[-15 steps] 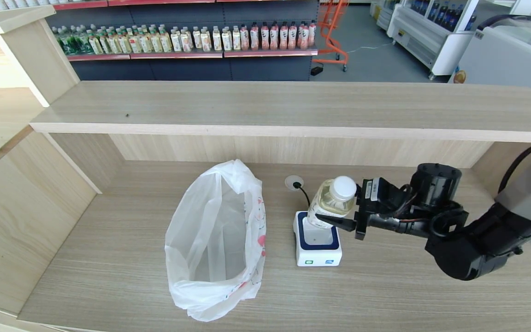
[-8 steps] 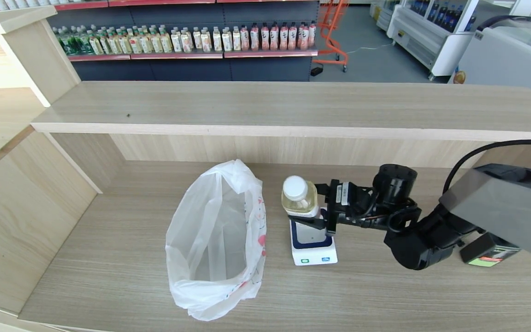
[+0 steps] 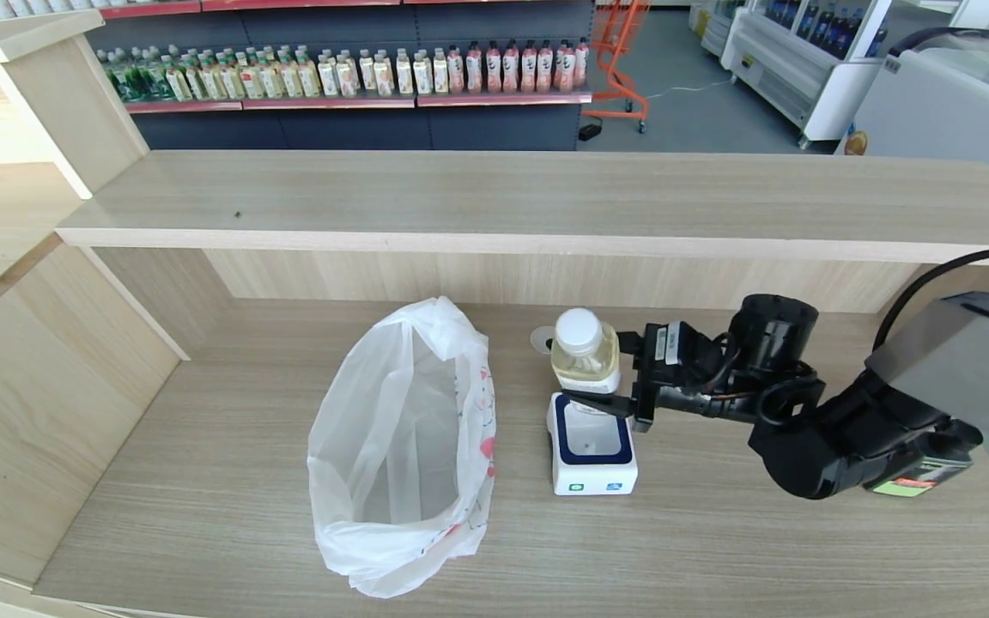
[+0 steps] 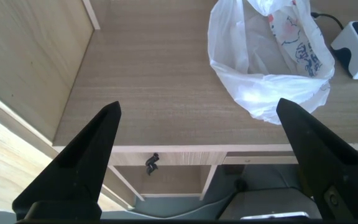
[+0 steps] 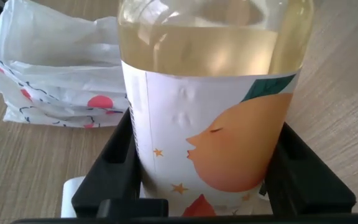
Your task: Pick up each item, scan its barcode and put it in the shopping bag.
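Right gripper (image 3: 589, 384) clamps bottle (image 3: 584, 356) above scanner (image 3: 593, 455), seemingly clear of it, shopping bag (image 3: 400, 446) alongside

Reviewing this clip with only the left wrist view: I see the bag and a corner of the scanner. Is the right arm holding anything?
Observer: Yes, the right pincer is shut on a white-capped bottle.
Operator: Where relative to the scanner?
Observer: Above the far end of the scanner, beside the bag, not in it.
Operator: What's in the bottle?
Observer: Pale yellow liquid above a label with an orange face.
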Available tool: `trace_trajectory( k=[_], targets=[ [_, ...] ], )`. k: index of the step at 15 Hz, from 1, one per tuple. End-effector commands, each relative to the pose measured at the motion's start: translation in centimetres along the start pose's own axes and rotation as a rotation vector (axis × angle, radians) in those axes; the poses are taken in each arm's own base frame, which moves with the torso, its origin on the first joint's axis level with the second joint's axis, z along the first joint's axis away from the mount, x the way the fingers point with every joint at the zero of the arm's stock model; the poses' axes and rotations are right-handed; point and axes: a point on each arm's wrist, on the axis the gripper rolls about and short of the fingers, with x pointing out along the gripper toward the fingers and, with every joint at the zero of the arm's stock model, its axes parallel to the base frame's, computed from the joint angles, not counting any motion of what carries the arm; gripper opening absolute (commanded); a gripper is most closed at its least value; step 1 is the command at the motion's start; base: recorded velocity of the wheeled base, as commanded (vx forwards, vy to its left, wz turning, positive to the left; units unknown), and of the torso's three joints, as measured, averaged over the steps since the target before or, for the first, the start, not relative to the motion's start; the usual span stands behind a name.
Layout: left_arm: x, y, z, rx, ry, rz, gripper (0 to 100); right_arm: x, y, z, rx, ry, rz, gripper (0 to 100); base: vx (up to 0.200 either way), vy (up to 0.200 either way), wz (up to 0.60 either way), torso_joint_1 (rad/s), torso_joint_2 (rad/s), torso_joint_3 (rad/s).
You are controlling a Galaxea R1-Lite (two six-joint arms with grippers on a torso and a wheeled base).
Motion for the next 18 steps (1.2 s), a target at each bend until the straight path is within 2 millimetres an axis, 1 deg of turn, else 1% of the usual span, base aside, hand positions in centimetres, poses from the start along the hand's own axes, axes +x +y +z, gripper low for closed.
trace_trajectory(
  k=[1, 2, 3, 4, 5, 6, 7, 8, 9, 11, 12, 13, 16, 18],
  targets=[
    [0.0, 0.0, 0.0, 0.0, 0.002, 0.0, 100, -0.9, -0.6, 2.1, -0.013, -0.018, -0.018, 0, 0.0, 0.0, 0.0, 0.0, 0.0, 0.0],
    [0.0, 0.0, 0.0, 0.0, 0.002, 0.0, 100, -1.1, -0.8, 3.1, 0.009, -0.028, -0.026, 0, 0.0, 0.0, 0.0, 0.0, 0.0, 0.0],
    [0.0, 0.0, 0.0, 0.0, 0.002, 0.0, 100, -1.5, -1.0, 4.3, 0.073, -0.034, -0.04, 0, 0.0, 0.0, 0.0, 0.0, 0.0, 0.0],
    [0.0, 0.0, 0.0, 0.0, 0.0, 0.0, 100, -1.9, -1.1, 5.8, 0.183, -0.025, -0.088, 0, 0.0, 0.0, 0.0, 0.0, 0.0, 0.0],
    [0.0, 0.0, 0.0, 0.0, 0.003, 0.0, 100, -2.1, -1.1, 7.2, 0.324, -0.014, -0.173, 0, 0.0, 0.0, 0.0, 0.0, 0.0, 0.0],
    [0.0, 0.0, 0.0, 0.0, 0.002, 0.0, 100, -2.1, -1.2, 8.0, 0.402, -0.014, -0.225, 0, 0.0, 0.0, 0.0, 0.0, 0.0, 0.0],
    [0.0, 0.0, 0.0, 0.0, 0.002, 0.0, 100, -1.9, -1.3, 8.7, 0.587, 0.037, -0.327, 0, 0.0, 0.0, 0.0, 0.0, 0.0, 0.0],
    [0.0, 0.0, 0.0, 0.0, 0.002, 0.0, 100, -1.9, -1.4, 8.6, 0.636, 0.095, -0.36, 0, 0.0, 0.0, 0.0, 0.0, 0.0, 0.0],
    [0.0, 0.0, 0.0, 0.0, 0.0, 0.0, 100, -2.0, -1.3, 8.6, 0.662, 0.127, -0.368, 0, 0.0, 0.0, 0.0, 0.0, 0.0, 0.0],
    [0.0, 0.0, 0.0, 0.0, 0.002, 0.0, 100, -2.2, -0.7, 9.3, 0.702, 0.127, -0.356, 0, 0.0, 0.0, 0.0, 0.0, 0.0, 0.0],
    [0.0, 0.0, 0.0, 0.0, 0.002, 0.0, 100, -2.6, 0.0, 11.1, 0.736, 0.101, -0.344, 0, 0.0, 0.0, 0.0, 0.0, 0.0, 0.0],
    [0.0, 0.0, 0.0, 0.0, 0.002, 0.0, 100, -3.1, 0.4, 11.9, 0.742, 0.092, -0.343, 0, 0.0, 0.0, 0.0, 0.0, 0.0, 0.0],
    [0.0, 0.0, 0.0, 0.0, 0.002, 0.0, 100, -4.5, 1.2, 13.6, 0.731, 0.077, -0.348, 0, 0.0, 0.0, 0.0, 0.0, 0.0, 0.0],
    [0.0, 0.0, 0.0, 0.0, 0.002, 0.0, 100, -5.4, 2.0, 14.2, 0.74, 0.088, -0.347, 0, 0.0, 0.0, 0.0, 0.0, 0.0, 0.0]
  ],
)
